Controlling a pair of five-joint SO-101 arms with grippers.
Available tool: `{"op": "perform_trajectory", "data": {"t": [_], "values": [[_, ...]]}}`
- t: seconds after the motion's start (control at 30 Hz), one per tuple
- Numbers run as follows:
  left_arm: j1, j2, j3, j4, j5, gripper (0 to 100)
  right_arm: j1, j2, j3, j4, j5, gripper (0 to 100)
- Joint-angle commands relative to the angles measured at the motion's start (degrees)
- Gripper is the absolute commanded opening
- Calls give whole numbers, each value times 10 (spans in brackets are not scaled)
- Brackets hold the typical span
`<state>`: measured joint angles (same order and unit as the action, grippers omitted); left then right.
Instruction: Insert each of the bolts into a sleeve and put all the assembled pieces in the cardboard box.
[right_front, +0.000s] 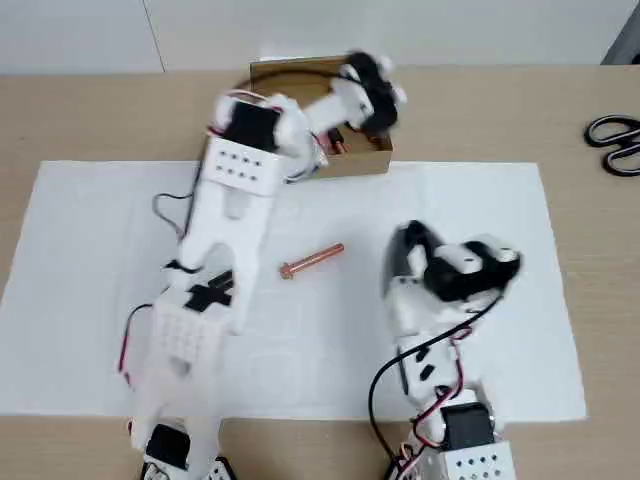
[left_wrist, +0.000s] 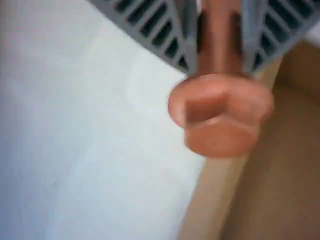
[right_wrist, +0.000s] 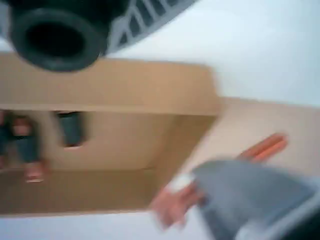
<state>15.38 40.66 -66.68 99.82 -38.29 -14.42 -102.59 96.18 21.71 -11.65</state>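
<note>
High view, near side: my right gripper (right_front: 408, 250) over paper (right_front: 480, 200), clamped on black sleeve (right_wrist: 55, 37). Mid-sheet I see loose bolt (right_front: 312, 260) lying flat, apart from both arms. Far side: my left gripper (right_front: 370, 90) at box (right_front: 300, 70) rim, pinching second bolt (left_wrist: 220, 115), head toward wrist camera. Dark pieces (right_wrist: 70, 129) inside box, blurred.

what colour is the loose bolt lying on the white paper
Copper-orange; the bolt shows best in the high view.
</note>
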Motion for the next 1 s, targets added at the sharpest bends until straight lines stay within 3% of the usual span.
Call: {"op": "perform_trajectory", "data": {"t": [0.0, 0.17, 0.43, 0.7, 0.97], "values": [[-9, -135, 62, 6, 55, 6, -32, -14, 2, -25, 5, 4], [-2, -257, 131, 3, 140, 6, -35, -14, 2, -102, 6, 4], [25, -380, 140, 4, 276, 6, -38, -14, 2, -106, 16, 4], [108, -418, 140, 4, 394, 6, -203, -11, 3, -55, 264, 4], [120, -487, 118, 2, 416, 6, -227, -14, 3, -38, 271, 4]]}}
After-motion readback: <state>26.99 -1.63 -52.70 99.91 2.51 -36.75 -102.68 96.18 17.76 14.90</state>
